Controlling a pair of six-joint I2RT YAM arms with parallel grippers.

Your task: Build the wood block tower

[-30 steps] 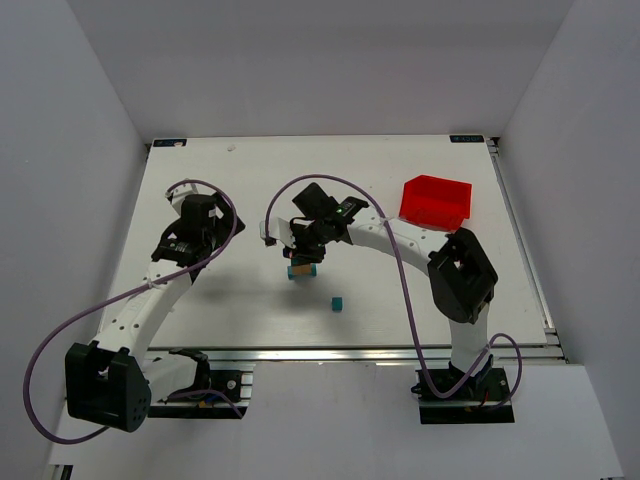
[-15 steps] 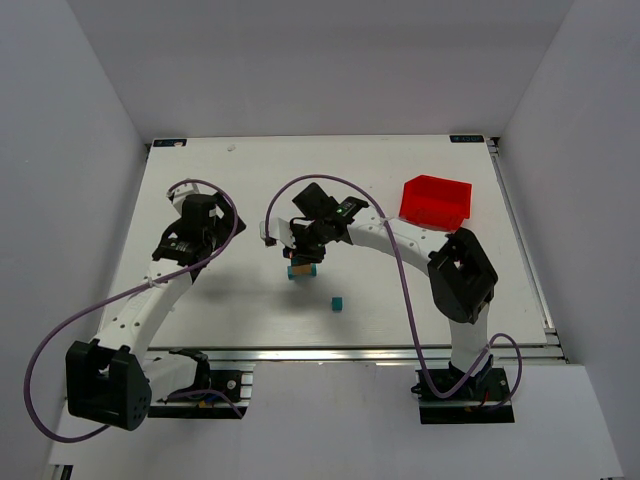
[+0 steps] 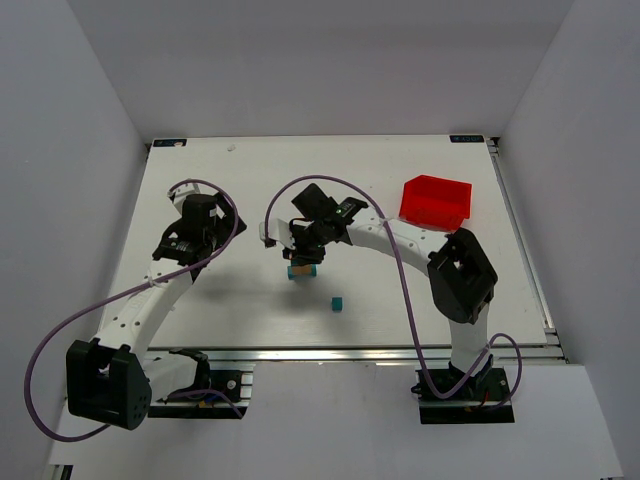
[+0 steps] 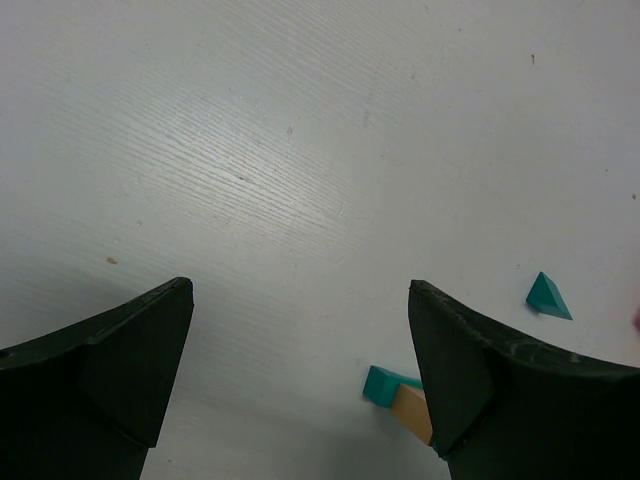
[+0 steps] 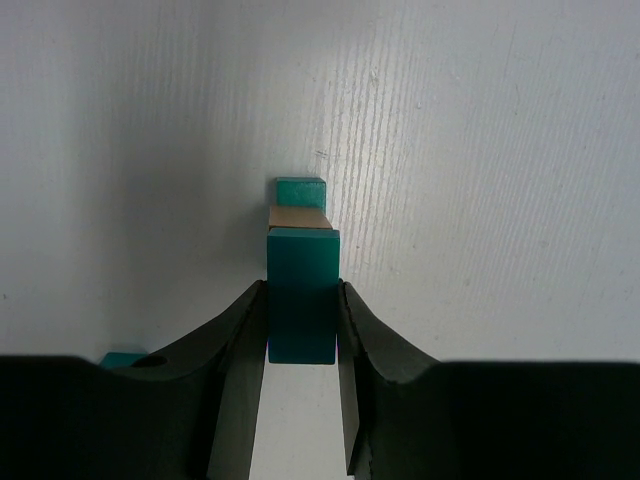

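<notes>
Top view: the wood block tower point(image 3: 301, 271) stands mid-table under the right gripper point(image 3: 303, 257), with a loose teal cube point(image 3: 339, 303) nearby.
Left wrist: the left gripper point(image 4: 300, 290) is spread wide above the table point(image 4: 300, 150).
Right wrist: the jaws are narrow, clamping the top teal block point(image 5: 300, 280) over the tan block point(image 5: 298, 217).

— Where does the wood block tower point(image 3: 301, 270) stand?
— Near the middle of the table point(image 3: 240, 180), between the two arms. Its blocks sit one over another. The right gripper point(image 3: 303, 257) hangs directly above, with a finger pressed to each side of the top block point(image 5: 300, 300).
— And the loose block point(image 3: 338, 303)?
— Nearer the arm bases, a little right of the tower and apart from it.
— The bin point(image 3: 440, 181)?
— Far right part of the table, well apart. The left gripper point(image 3: 188, 243) is well left of the tower.
</notes>
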